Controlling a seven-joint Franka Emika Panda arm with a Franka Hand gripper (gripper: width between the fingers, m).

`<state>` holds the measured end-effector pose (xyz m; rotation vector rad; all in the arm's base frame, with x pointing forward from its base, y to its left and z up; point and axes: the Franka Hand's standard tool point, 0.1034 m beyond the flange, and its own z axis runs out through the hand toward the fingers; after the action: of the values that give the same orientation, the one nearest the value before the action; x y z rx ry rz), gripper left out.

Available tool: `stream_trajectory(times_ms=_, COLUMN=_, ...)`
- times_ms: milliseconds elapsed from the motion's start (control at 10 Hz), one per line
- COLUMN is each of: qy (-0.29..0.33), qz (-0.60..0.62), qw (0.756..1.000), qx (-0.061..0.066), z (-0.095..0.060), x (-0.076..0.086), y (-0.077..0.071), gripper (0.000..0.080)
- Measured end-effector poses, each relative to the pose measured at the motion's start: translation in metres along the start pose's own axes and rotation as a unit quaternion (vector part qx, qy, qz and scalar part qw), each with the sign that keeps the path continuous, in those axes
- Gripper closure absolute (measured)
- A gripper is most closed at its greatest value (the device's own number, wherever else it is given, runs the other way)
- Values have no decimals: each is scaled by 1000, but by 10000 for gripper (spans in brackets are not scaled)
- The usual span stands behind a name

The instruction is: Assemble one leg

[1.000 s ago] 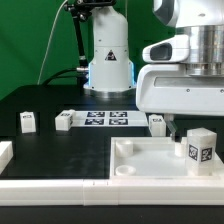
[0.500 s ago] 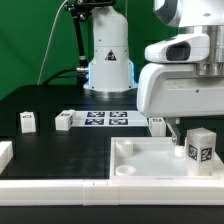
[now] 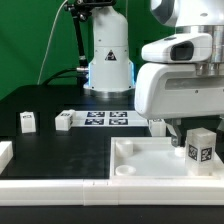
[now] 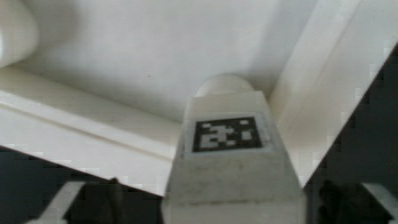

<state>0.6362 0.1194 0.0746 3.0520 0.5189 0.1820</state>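
My gripper (image 3: pixel 188 130) is closing around a white leg (image 3: pixel 200 147) with a square marker tag on its side. The leg stands upright on the right part of the large white tray-like piece (image 3: pixel 140 170). In the wrist view the leg (image 4: pixel 228 140) fills the space between the two dark fingers (image 4: pixel 93 205), pointing at the tray's raised rim (image 4: pixel 107 120). My gripper (image 4: pixel 222 208) shows only at the picture's edge. The leg's lower end shows against the tray.
Three more legs stand on the black table: one (image 3: pixel 28 122) at the exterior view's left, one (image 3: pixel 64 120) beside the marker board (image 3: pixel 107 118), one (image 3: pixel 157 124) behind the tray. Another white part (image 3: pixel 5 152) lies at the far left.
The arm's white body has shifted slightly toward the exterior view's left. The leg stays at almost the same spot on the tray.
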Motion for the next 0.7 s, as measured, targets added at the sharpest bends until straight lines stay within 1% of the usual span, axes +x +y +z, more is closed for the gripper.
stream_trajectory(times_ms=100, qy=0, qz=7, qw=1000, qx=0, z=0, x=0, y=0, gripper=387)
stream_trajectory(times_ms=200, qy=-1, qz=12, qw=1000, qx=1, z=0, x=0, y=0, gripper=510)
stream_trajectory(times_ms=300, qy=-1, qz=33, qw=999, qx=1, z=0, x=0, y=0, gripper=510)
stream_trajectory(times_ms=500, qy=-1, qz=141, qw=990, qx=3, z=1, x=-1, y=-1, gripper=510)
stream_trajectory(times_ms=600, qy=-1, qz=204, qw=979, qx=6, z=1, x=-1, y=-3, gripper=510)
stream_trajectory(times_ms=700, qy=-1, qz=241, qw=970, qx=6, z=1, x=-1, y=-3, gripper=510)
